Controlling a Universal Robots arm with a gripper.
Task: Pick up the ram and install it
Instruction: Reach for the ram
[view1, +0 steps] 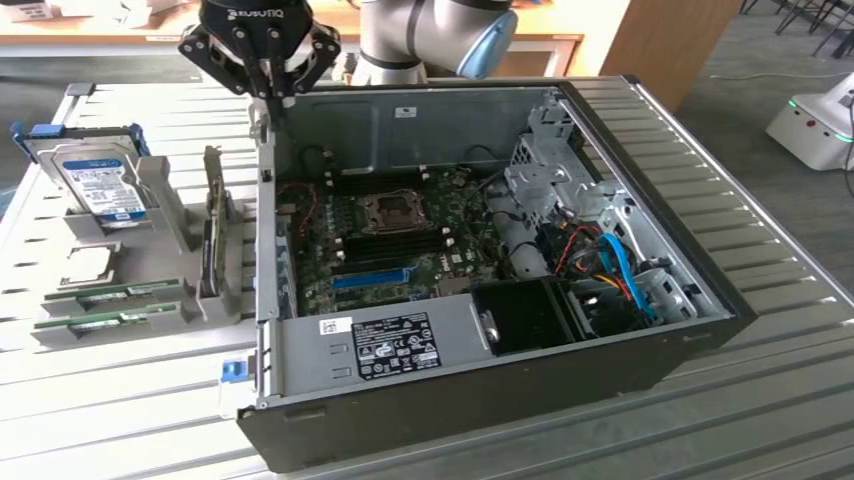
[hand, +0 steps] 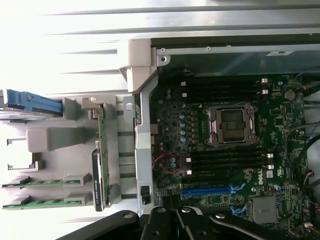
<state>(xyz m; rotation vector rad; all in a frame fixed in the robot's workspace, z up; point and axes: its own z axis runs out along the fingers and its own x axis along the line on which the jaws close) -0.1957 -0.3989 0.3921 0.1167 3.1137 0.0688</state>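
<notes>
Black gripper (view1: 276, 95), fingers together and empty, is hovering over open dark computer case (view1: 561, 388); narrow green ram stick (view1: 120, 292) is standing edge-up in grey holder (view1: 100, 338), presumably for pinching.

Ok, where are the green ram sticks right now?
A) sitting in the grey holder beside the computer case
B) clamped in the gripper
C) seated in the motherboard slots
A: both ram sticks sit in the grey holder at the exterior view's left of the computer case, and the gripper hangs shut and empty above the case's corner.
</notes>
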